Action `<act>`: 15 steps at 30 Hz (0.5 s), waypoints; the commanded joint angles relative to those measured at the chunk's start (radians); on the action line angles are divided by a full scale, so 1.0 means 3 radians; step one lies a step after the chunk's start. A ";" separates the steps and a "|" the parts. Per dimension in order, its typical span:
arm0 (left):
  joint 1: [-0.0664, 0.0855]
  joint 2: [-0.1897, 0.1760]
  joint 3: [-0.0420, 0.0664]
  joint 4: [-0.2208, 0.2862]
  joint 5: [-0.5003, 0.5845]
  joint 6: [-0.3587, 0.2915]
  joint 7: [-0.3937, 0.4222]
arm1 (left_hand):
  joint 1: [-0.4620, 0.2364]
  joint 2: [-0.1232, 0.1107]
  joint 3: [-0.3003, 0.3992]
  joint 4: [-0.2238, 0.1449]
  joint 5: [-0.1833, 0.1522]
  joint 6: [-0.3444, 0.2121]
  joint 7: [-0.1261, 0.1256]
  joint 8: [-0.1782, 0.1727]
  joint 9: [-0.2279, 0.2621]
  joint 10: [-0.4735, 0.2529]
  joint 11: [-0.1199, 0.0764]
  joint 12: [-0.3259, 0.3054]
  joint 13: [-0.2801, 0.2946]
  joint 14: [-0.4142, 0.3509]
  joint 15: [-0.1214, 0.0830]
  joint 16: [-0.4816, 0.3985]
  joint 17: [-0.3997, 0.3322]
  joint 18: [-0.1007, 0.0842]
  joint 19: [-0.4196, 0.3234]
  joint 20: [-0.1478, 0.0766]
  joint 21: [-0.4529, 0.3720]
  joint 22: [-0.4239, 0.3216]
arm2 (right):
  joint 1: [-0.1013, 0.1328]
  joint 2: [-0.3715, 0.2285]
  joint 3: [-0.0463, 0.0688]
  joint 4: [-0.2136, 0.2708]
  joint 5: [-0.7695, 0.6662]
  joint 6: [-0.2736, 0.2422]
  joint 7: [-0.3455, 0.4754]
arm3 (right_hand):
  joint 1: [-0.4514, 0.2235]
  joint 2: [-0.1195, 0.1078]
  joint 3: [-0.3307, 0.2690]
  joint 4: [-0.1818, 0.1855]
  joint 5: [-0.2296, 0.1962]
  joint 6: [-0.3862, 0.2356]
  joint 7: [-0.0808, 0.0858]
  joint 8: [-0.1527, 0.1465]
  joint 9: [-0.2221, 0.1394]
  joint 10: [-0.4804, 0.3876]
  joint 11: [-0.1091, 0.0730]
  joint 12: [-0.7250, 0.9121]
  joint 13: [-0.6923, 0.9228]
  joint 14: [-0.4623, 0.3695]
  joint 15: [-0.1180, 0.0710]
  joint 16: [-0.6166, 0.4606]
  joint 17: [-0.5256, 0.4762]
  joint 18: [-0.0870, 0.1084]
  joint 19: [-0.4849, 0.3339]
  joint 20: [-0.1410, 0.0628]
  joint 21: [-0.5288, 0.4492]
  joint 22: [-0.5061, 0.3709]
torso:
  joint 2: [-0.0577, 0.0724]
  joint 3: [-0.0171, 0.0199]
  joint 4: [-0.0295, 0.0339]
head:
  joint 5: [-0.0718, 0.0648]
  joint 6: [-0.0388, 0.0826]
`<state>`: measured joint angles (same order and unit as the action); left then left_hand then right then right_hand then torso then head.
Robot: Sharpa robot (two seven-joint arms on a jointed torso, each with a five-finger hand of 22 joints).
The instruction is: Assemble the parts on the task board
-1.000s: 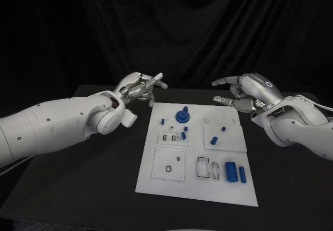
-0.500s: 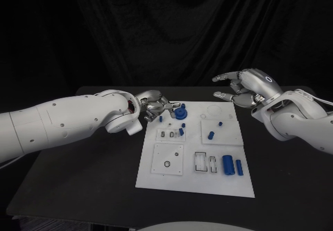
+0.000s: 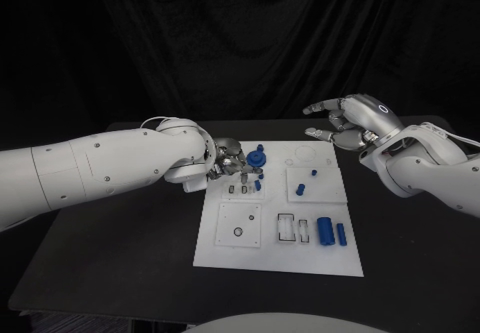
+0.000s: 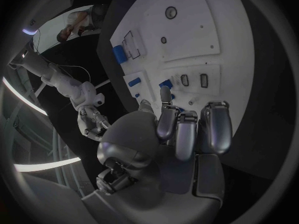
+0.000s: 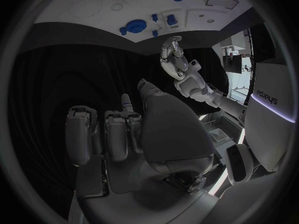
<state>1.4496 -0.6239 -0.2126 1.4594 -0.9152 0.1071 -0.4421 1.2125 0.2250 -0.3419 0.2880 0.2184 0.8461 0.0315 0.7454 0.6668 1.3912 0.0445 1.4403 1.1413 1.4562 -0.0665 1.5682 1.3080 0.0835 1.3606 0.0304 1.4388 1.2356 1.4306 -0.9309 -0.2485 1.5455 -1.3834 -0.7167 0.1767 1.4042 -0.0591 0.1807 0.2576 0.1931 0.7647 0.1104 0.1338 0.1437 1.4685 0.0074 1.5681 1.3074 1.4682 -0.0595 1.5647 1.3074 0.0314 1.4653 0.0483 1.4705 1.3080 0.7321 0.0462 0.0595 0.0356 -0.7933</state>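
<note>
Head view: left hand (image 3: 230,161) now down over the far left part of the task board (image 3: 280,239), lowered from above the table's far edge within 1 s; fingers curled, grip impossible to tell. Right hand (image 3: 350,123) unchanged, raised off the board's far right corner, fingers spread, empty. Likely reaching for a part near the blue round piece (image 3: 255,159)

Left wrist view: fingers (image 4: 187,129) bent over small blue parts (image 4: 166,84); nothing plainly held

Right wrist view: fingers (image 5: 109,134) loosely open, holding nothing

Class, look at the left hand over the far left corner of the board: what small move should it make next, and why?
Probably lower the left hand a little and close on the small blue peg beneath its fingertips: it hovers over the task board and seems to hold nothing, though that is hard to tell.
</note>
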 commanded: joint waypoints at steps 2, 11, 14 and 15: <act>0.0013 0.0030 0.0004 0.0031 -0.0233 0.0143 -0.0366 | -0.0041 0.0001 -0.0018 -0.0003 0.0042 -0.0033 -0.0005 0.0026 0.0092 0.0599 -0.0275 0.0435 0.1432 0.0382 -0.0062 0.0009 0.0876 -0.0025 0.0038 -0.0007 -0.0013 -0.0005 | -0.0006 -0.0002 0.0003 -0.0001 0.0001 0.0035 -0.0101 | 0.0024 0.0015 0.0000 -0.0019 0.0019 0.0012 0.0011 -0.0004 -0.0007 0.0341 0.0026 0.0009 0.0878 0.0332 0.0027 -0.0013 0.0837 -0.0014 0.0184 0.0030 -0.0017 0.0756 | -0.0004 0.0000 -0.0016 | -0.0014 -0.0033; 0.0017 0.0106 0.0004 0.0061 -0.0267 0.0131 -0.0429 | -0.0029 0.0024 -0.0006 -0.0004 0.0136 -0.0102 0.0005 -0.0026 0.0183 0.0599 -0.0271 0.0435 0.1432 0.0382 -0.0062 0.0009 0.0876 -0.0022 0.0036 -0.0010 -0.0042 -0.0029 | -0.0004 0.0016 0.0003 -0.0019 0.0001 0.0054 -0.0141 | 0.0008 0.0014 -0.0009 -0.0012 0.0036 0.0014 0.0017 -0.0006 -0.0012 0.0341 0.0031 0.0009 0.0878 0.0330 0.0031 -0.0019 0.0829 -0.0009 0.0175 0.0033 -0.0035 0.0749 | -0.0018 0.0011 -0.0016 | -0.0011 -0.0076; 0.0016 0.0130 0.0003 0.0076 -0.0270 0.0072 -0.0436 | -0.0013 0.0033 0.0003 -0.0008 0.0204 -0.0126 0.0019 -0.0106 0.0203 0.0599 -0.0259 0.0435 0.1432 0.0382 -0.0053 0.0009 0.0876 -0.0020 0.0034 -0.0004 -0.0058 -0.0040 | -0.0004 0.0017 0.0003 -0.0016 0.0001 0.0052 -0.0151 | 0.0008 0.0014 -0.0009 -0.0012 0.0036 0.0014 0.0017 -0.0006 -0.0012 0.0341 0.0031 0.0009 0.0878 0.0330 0.0031 -0.0019 0.0829 -0.0009 0.0175 0.0033 -0.0035 0.0749 | -0.0023 0.0016 -0.0011 | -0.0005 -0.0100; 0.0016 0.0136 0.0003 0.0081 -0.0270 0.0055 -0.0437 | -0.0010 0.0034 0.0004 -0.0007 0.0218 -0.0130 0.0023 -0.0129 0.0204 0.0599 -0.0257 0.0435 0.1432 0.0382 -0.0051 0.0009 0.0876 -0.0020 0.0033 -0.0002 -0.0062 -0.0042 | -0.0003 0.0017 0.0003 -0.0016 0.0001 0.0051 -0.0155 | 0.0005 0.0014 -0.0011 -0.0011 0.0040 0.0016 0.0018 -0.0006 -0.0013 0.0341 0.0032 0.0009 0.0878 0.0329 0.0032 -0.0022 0.0825 -0.0007 0.0172 0.0034 -0.0042 0.0747 | -0.0024 0.0018 -0.0012 | -0.0002 -0.0104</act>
<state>1.4517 -0.5870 -0.2125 1.4793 -0.9821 0.1320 -0.5561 1.2071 0.2246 -0.3417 0.2882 0.2789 0.8146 0.0393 0.7123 0.7269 1.3921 0.0371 1.4403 1.1410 1.4635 -0.0736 1.5682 1.3079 0.0837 1.3639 0.0270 1.4247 1.2239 1.4306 -0.9257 -0.2483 1.5404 -1.3829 -0.7062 0.1563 1.4042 -0.0591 0.1808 0.2577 0.2008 0.7660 0.1117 0.1337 0.1413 1.4647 0.0111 1.5681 1.3073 1.4643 -0.0557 1.5647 1.3074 0.0315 1.4689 0.0518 1.4622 1.3078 0.7266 0.0495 0.0551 0.0329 -0.8205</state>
